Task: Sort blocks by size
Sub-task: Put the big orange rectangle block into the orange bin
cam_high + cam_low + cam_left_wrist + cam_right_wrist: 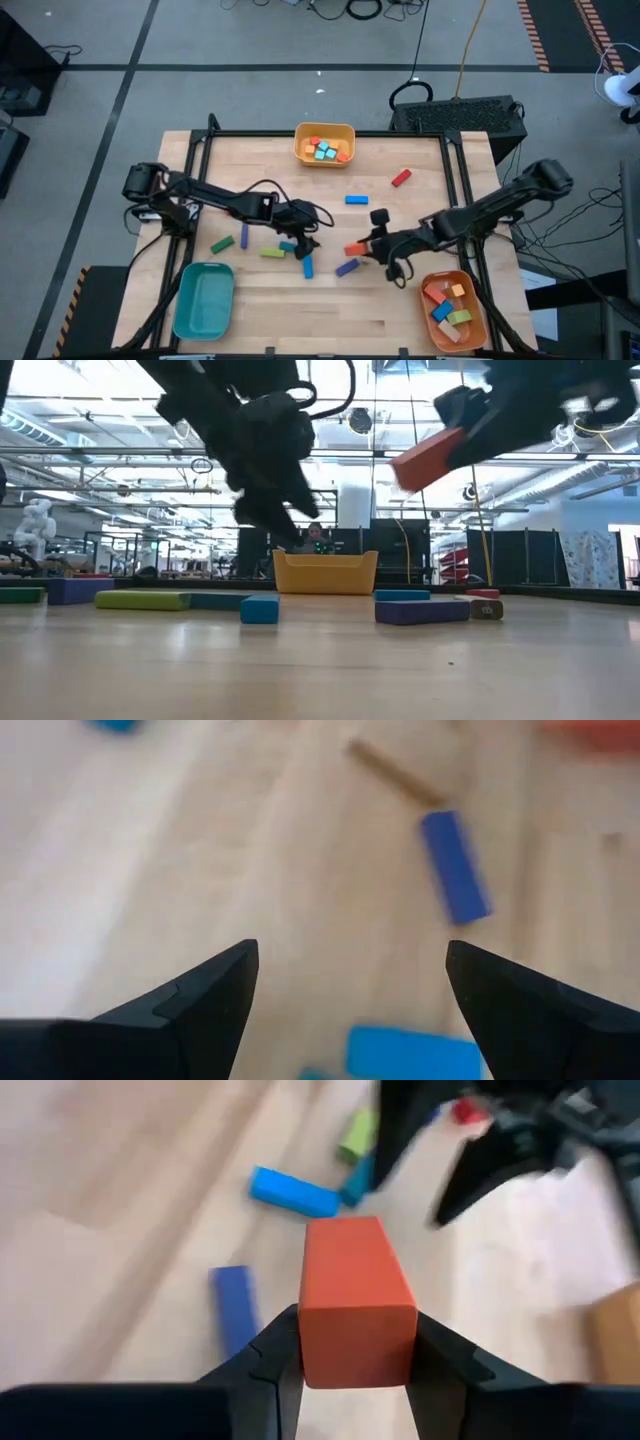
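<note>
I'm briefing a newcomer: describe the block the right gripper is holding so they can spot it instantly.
Start at the orange tray at the table's near right corner. Just up and left of it, the right gripper holds an orange-red brick off the table. It is the only block in the air; the blue bar beside it lies flat.

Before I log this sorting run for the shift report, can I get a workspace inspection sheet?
Surface: wooden table, bare patches visible.
Job's things: loose blocks scattered mid-table; yellow tray at the far edge, orange tray near right, both holding blocks; teal tray near left, nothing seen inside.
Clutter: nothing seen.
Grippers: left claw open above the loose blocks, holding nothing; right claw shut on an orange-red block, lifted off the table.
Cables: yellow cable and dark cables on the floor beyond the table.
Surroundings: black case behind the table; lab room beyond.
</note>
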Controlling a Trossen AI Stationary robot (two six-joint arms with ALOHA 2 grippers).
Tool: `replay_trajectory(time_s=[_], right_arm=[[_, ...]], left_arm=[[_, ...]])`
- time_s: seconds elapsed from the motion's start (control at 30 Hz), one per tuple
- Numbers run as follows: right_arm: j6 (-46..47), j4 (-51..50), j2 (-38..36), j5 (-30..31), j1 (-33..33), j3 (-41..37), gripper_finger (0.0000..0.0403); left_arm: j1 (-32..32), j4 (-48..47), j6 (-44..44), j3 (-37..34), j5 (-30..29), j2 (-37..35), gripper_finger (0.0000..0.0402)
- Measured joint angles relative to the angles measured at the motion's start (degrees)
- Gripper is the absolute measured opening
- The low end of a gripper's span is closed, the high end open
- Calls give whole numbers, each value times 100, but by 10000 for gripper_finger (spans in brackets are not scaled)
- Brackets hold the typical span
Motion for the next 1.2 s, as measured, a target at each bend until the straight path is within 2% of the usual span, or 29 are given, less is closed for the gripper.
replay_trajectory(time_s=[0.2,0.37,0.47,0.67,1.0,1.07,1.2], right_arm=[[1183,-872,-660,-1055,29,9,121],[2230,-1540,-930,-1605,250,9,121],[2893,-1753,-1027,-2018,398,9,121],[4300,-1976,-1110,-3059,710,9,121],[6684,-2454,-1108,-4460,1595,9,121],[6965,-2467,-1110,-4611,1793,9,121],[7477,-2994,-1106,-4466,2121,9,121]], left_arm=[[-146,-922,-89,-2,-947,-471,322],[-273,-1931,-683,-3,-2124,-720,322],[-323,-2508,-982,-4,-2545,-752,322],[-336,-3198,-1219,-4,-2626,-758,322],[-336,-3234,-1368,-4,-2869,-758,322],[-336,-3234,-1370,-4,-2956,-758,322],[-336,-3214,-1370,-4,-3073,-758,322]])
